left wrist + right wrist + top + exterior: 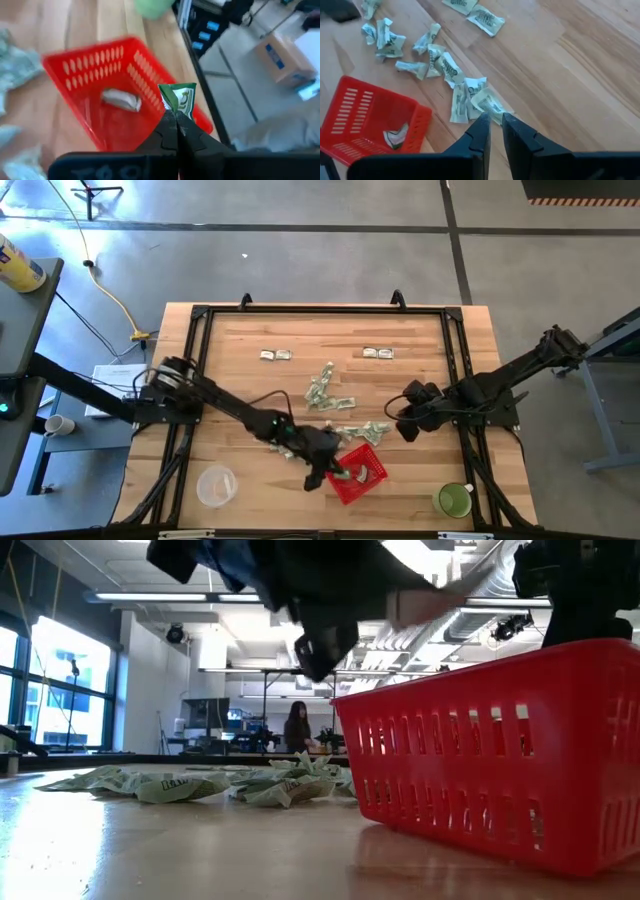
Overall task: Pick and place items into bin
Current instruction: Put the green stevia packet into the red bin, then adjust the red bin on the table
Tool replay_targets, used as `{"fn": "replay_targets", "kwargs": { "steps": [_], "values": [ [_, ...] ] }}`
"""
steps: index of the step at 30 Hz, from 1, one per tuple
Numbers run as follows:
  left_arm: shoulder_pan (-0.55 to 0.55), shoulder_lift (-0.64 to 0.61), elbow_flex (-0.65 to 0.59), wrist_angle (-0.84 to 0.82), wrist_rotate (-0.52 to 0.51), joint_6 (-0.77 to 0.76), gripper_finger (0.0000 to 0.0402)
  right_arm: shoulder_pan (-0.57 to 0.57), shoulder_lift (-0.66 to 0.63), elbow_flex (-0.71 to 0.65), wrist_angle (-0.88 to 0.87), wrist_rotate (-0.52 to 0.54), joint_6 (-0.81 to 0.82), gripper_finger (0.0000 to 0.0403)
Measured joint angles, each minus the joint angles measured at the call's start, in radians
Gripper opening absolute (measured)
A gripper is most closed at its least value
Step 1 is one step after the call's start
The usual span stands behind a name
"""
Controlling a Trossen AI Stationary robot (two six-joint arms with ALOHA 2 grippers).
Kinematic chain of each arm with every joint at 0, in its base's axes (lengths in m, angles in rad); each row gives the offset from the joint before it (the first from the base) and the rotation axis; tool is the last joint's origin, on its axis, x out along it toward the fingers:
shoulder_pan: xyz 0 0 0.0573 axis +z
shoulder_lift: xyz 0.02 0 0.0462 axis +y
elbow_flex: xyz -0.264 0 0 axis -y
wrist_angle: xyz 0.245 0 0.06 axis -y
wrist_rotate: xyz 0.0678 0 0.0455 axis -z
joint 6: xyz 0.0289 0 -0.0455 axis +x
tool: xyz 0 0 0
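Above the red basket (pixel 358 476), at its rim on the side facing the clear round container (pixel 216 485), the left gripper (pixel 176 116) hangs with its two fingers pinched tight on a green-and-white wrapped piece (pixel 179 99), which sticks up from the fingertips. One wrapped piece (pixel 120 99) already lies on the basket's floor. Just beyond the basket, toward the middle of the table (pixel 240 340), a loose scatter of wrapped pieces (pixel 451 69) lies on the wood, with two small pairs farther off near the far edge. The right gripper (pixel 493 120) hovers well above the table, just to the right of the scatter, beside the basket, its fingers a narrow gap apart and holding nothing. A green cup (pixel 453 500) stands to the basket's other side.
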Motion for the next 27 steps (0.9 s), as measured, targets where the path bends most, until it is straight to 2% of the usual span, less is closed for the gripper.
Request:
{"fn": "replay_targets", "kwargs": {
  "steps": [4,8,14,19,23,27],
  "values": [
    [0.001,0.052,0.074,-0.024,-0.008,0.035,0.0029,0.0,0.0,0.0,0.004,0.014,0.0,0.0041],
    [0.011,0.067,0.128,-0.123,-0.087,0.044,0.0062,0.0,0.0,0.0,0.011,0.0,-0.001,0.0042],
    [0.022,0.083,0.133,-0.154,-0.061,-0.003,0.0118,0.0,0.017,0.0,0.015,-0.111,-0.036,0.0061],
    [0.021,0.086,0.133,-0.153,-0.057,-0.026,0.0153,0.003,0.104,0.0,0.101,-0.179,-0.059,0.0089],
    [0.01,0.045,0.135,-0.173,-0.074,-0.03,0.0157,0.007,0.222,0.0,0.259,-0.165,-0.061,0.0088],
    [-0.028,0.003,0.134,-0.339,-0.123,-0.062,0.0141,0.001,0.306,0.0,0.352,-0.088,-0.03,0.0074]
  ]
}}
